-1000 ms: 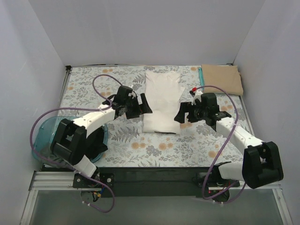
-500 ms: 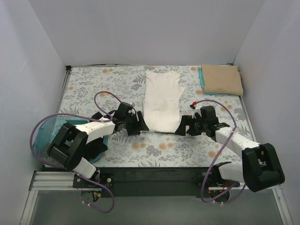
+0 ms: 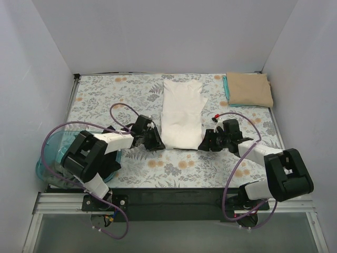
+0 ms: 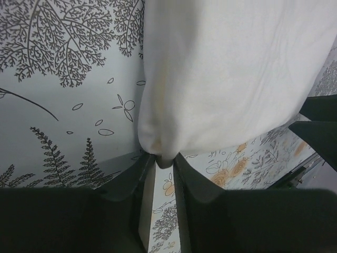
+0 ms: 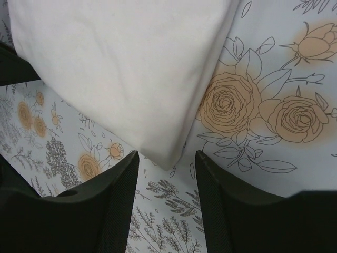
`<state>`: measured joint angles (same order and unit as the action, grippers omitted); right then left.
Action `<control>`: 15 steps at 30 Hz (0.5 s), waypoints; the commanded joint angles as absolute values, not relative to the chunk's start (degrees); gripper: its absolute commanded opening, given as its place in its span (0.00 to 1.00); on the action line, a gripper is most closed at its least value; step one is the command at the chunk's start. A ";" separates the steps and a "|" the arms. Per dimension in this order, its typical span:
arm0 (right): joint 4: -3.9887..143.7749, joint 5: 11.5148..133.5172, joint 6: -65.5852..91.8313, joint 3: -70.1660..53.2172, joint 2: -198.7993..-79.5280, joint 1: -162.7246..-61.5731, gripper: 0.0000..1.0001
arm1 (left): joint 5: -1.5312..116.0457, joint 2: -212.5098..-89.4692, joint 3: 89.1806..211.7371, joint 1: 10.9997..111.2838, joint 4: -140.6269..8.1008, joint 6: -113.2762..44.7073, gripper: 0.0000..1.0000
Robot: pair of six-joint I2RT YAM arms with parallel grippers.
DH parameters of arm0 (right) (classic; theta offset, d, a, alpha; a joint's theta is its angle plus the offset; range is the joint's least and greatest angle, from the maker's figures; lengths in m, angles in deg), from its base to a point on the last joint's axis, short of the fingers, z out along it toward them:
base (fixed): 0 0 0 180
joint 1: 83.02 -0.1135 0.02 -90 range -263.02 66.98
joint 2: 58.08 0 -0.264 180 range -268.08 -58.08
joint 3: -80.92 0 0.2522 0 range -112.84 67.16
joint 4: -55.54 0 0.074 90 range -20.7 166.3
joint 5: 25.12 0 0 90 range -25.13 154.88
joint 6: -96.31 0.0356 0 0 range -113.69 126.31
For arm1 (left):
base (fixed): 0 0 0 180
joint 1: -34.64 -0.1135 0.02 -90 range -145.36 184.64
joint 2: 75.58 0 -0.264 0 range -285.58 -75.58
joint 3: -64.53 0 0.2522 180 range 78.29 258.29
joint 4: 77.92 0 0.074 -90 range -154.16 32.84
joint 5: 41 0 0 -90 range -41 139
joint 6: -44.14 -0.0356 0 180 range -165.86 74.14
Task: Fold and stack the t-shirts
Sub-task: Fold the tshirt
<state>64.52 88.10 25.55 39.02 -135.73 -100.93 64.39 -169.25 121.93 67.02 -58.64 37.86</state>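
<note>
A cream-white t-shirt (image 3: 181, 113) lies folded into a long strip down the middle of the floral table cover. My left gripper (image 3: 158, 143) is at its near left corner. In the left wrist view the left gripper (image 4: 163, 161) is shut on that corner of the cream-white t-shirt (image 4: 226, 68), with cloth pinched between the fingertips. My right gripper (image 3: 204, 143) is at the near right corner. The right wrist view shows the right gripper (image 5: 166, 154) open, and the shirt's corner (image 5: 131, 68) reaches just between its tips without touching them. A folded tan t-shirt (image 3: 249, 88) lies at the back right on a teal one (image 3: 226, 87).
A translucent teal basket (image 3: 50, 153) stands at the near left, partly under the left arm. Purple cables loop over both arms. White walls close in the table on three sides.
Both arms have come down and toward the near end of the cream-white shirt. The left gripper has closed on its corner. The right jaws have narrowed around the other corner.
</note>
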 commanded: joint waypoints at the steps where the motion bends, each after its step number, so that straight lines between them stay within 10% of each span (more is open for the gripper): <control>1: 64.38 87.20 24.94 39.04 -138.67 -101.30 0.54 | 61.21 -171.56 122.67 67.25 -57.57 36.67 0.18; 4: 64.02 87.64 24.94 38.51 -140.78 -101.65 0.41 | 61.13 -172.61 123.46 67.25 -57.57 36.31 0.00; 11: 63.67 90.10 24.94 38.68 -141.32 -103.76 0.01 | 61.31 -171.65 122.33 68.12 -57.83 35.61 0.00; 15: 65.60 90.45 25.29 41.92 -136.93 -104.29 0.01 | 58.50 -165.95 118.11 70.32 -57.57 36.49 0.00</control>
<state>61.05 89.89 25.75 39.02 -139.82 -103.43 63.00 -169.97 121.64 68.29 -60.61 37.44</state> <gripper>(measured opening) 0.024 0.030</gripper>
